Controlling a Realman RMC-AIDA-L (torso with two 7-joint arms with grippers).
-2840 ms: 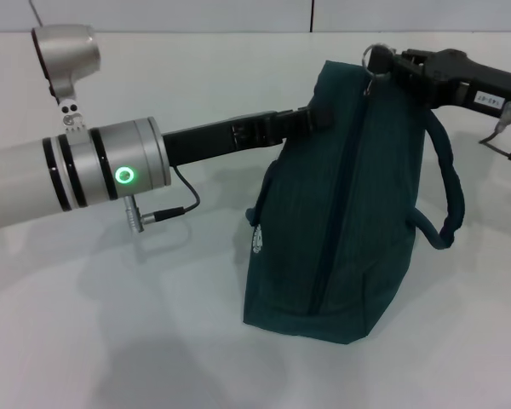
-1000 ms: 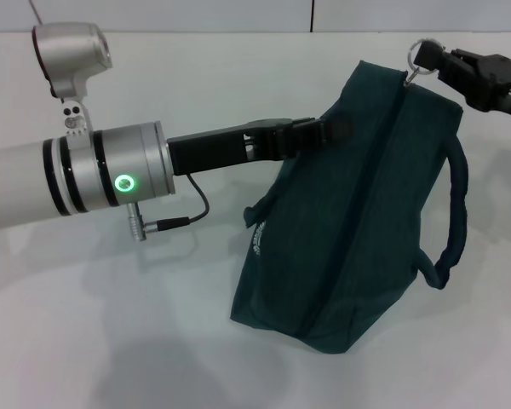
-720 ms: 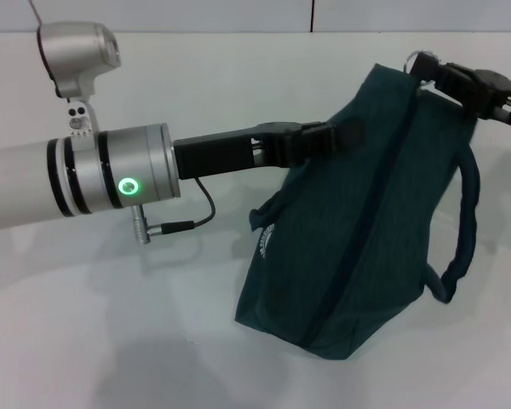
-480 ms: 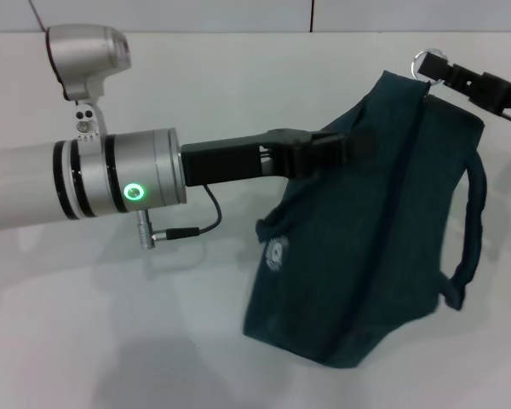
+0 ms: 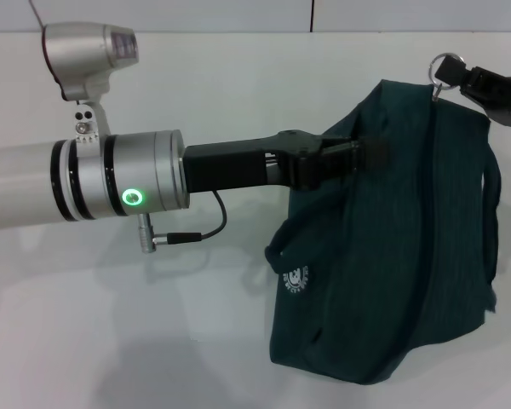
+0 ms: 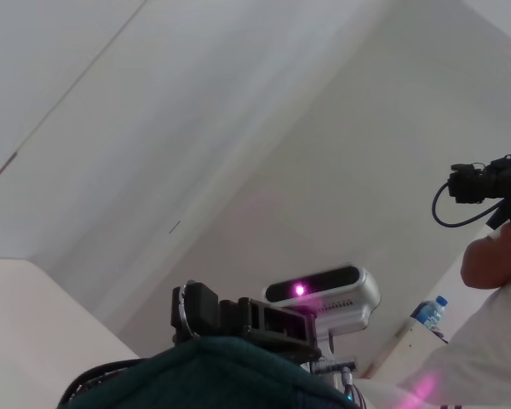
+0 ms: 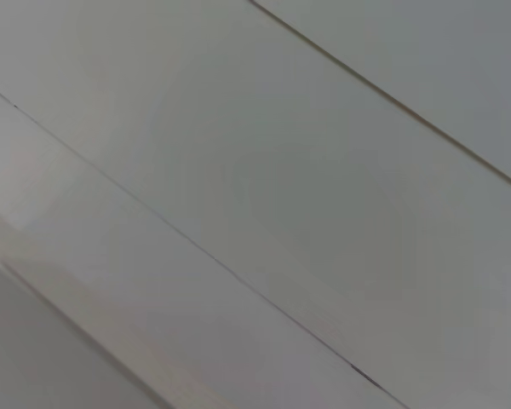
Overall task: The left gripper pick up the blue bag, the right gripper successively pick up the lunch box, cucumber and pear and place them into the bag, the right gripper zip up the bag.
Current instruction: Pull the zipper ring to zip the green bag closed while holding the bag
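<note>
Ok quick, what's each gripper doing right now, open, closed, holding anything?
Left gripper: closed on the blue bag's upper edge, holding it up.
Right gripper: closed on the bag's zipper ring pull at the top corner.

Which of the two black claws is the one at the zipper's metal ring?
The right gripper, at the blue bag's top corner; the left gripper clamps the bag's side.

I've got a plain white table (image 5: 111, 341) under the rig, and the blue bag (image 5: 383, 281) looks to be resting on it by its bottom edge, leaning over. Whether that edge truly touches, I can't tell.
</note>
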